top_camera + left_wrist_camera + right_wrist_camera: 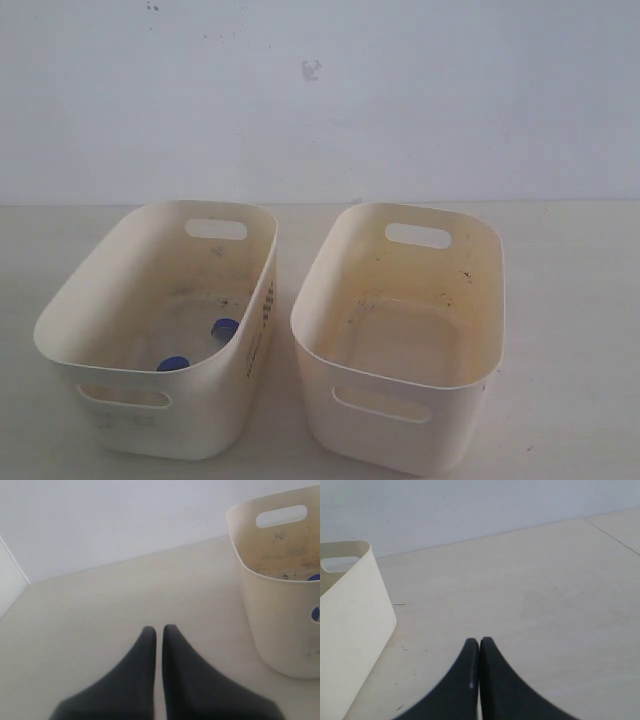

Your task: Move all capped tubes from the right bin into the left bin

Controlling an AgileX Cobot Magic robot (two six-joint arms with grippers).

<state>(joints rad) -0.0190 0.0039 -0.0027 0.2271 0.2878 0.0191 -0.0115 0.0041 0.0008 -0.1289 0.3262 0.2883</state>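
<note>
Cream plastic, twice over: the left bin (200,425) and the right bin (400,450) stand side by side on the pale surface (570,330), close but apart, their long axes running away from the exterior camera.

Inside the left bin, one dark blue cap (225,327) lies near mid-floor. A second blue cap (173,363) sits closer to the near wall. Their clear tube bodies are too faint to tell which way they point. No orange-red cap shows anywhere.

What can be seen of the right bin's floor holds no tube. Its near wall hides the closest strip, so a tube lying there cannot be ruled out.

Neither arm appears in the exterior view. The left hand (159,630) hangs over bare surface outside the left bin with only a thin slit between its fingers, holding nothing. The right hand (479,641) is pressed fully closed, tips touching and empty, over bare surface beside a cream bin, probably the right one.

By this showing, the transfer looks done or nearly so. If a tube does remain in the right bin, the right hand is the nearer one. It would have to open, rise over the rim and reach down inside before carrying anything across to the left bin.
</note>
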